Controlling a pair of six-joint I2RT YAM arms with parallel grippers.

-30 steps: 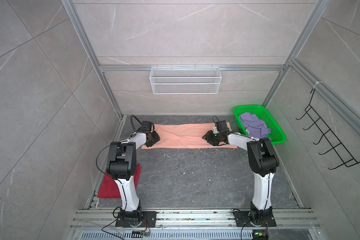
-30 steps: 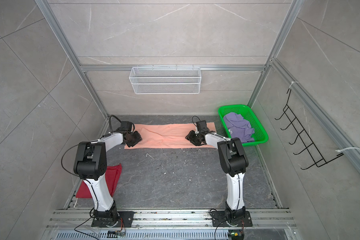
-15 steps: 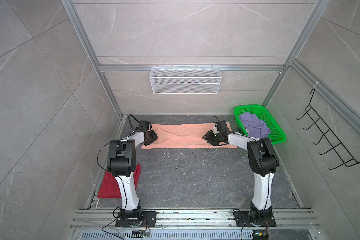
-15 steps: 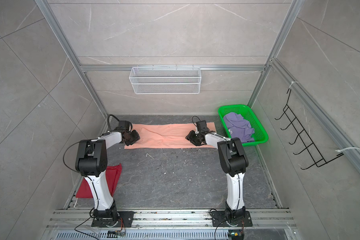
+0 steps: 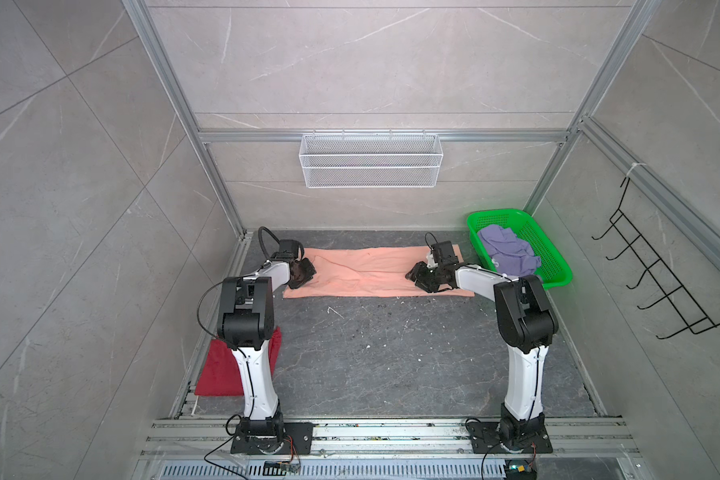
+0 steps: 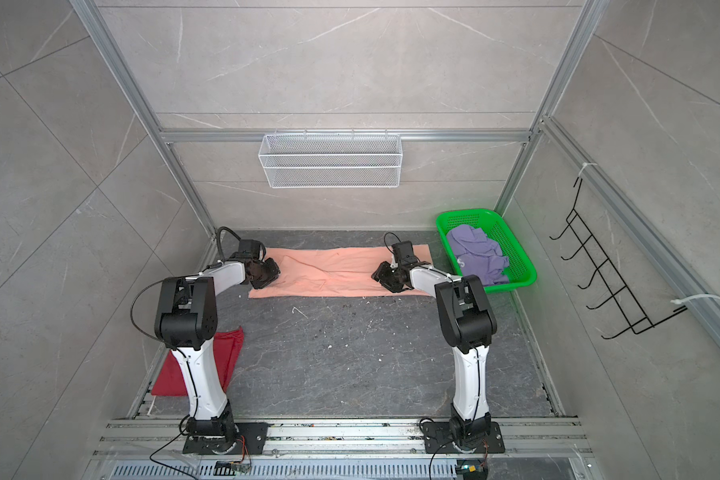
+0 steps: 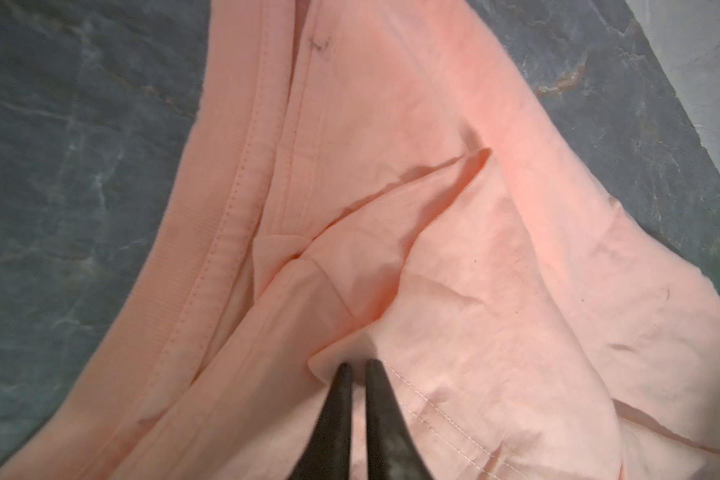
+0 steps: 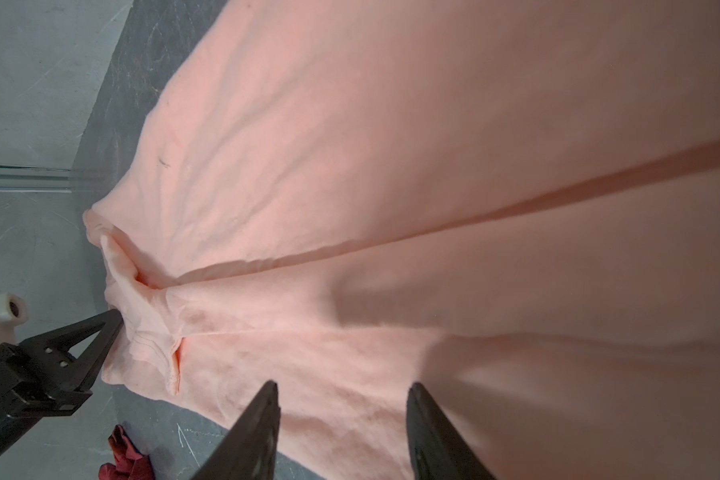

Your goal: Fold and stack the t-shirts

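Three t-shirts in view. Peach t-shirt (image 5: pixel 371 270) lies as a long, narrow strip across the middle of both top views, apparently already doubled lengthwise. One arm at each short end suggests an end-to-end fold comes next.

Left gripper (image 7: pixel 359 365): jaws narrowed to a slit, with a raised ridge of peach cloth pinched at the tips, near the collar end. Right gripper (image 8: pixel 344 390): jaws spread apart over flat cloth, gripping nothing.

Dark red t-shirt (image 5: pixel 221 370), lower left beside the left arm's base, looks folded; probably the start of the stack. Lavender t-shirt (image 5: pixel 508 251) sits crumpled in the green basket (image 5: pixel 497 212), right of centre, likely waiting its turn.

Writing: one small white mark on the lavender cloth, too small to read. No print shows on the peach.
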